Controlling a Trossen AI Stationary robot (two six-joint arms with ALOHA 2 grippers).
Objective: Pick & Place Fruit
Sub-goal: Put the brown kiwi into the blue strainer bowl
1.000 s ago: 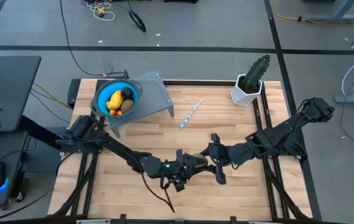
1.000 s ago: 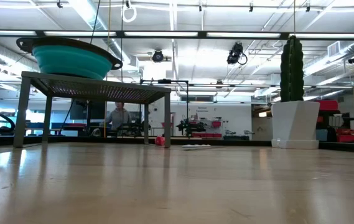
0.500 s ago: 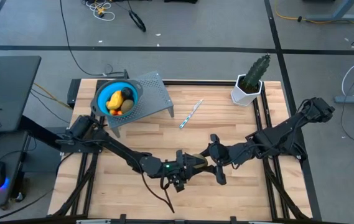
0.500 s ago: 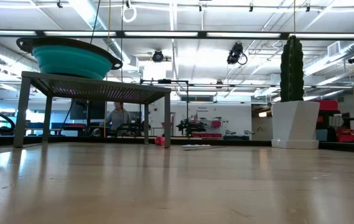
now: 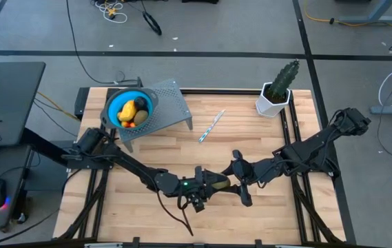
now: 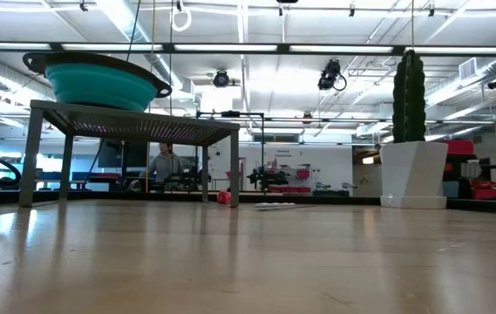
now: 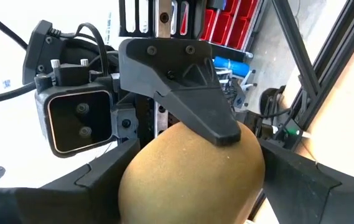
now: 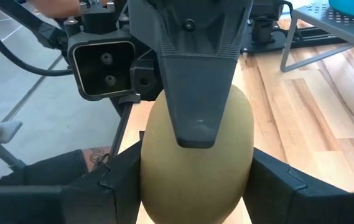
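Observation:
An olive-green oval fruit [image 7: 189, 174] sits between both grippers over the table's near middle [image 5: 219, 180]. My left gripper [image 7: 189, 193] comes from the left and my right gripper [image 8: 195, 193] from the right; both are shut on it. Each wrist view shows the other arm's finger lying over the fruit. A blue bowl [image 5: 130, 109] on a grey perforated stand [image 5: 171, 103] at the far left holds a yellow-orange oval, a dark round and small orange pieces. In the low view the bowl [image 6: 99, 83] shows, but neither gripper does. My left gripper pinches the olive-green fruit between its two fingers, one on each side of it [image 7: 133, 180], coming level from the table's left. My right gripper's finger [image 7: 195, 106] lies along the fruit's side. My right gripper pinches the same fruit between its two fingers, on opposite sides [image 8: 149, 180], coming slanting down from the table's right. My left gripper's finger [image 8: 195, 93] crosses the fruit's upper face, so the two holds stand crosswise.
A cactus-like plant in a white pot [image 5: 277, 89] stands at the far right corner. A thin pale striped stick [image 5: 211, 126] lies on the wood at the far middle. The stand's legs [image 6: 34, 153] rise from the table at far left. A person shows far behind the table [image 6: 167, 164].

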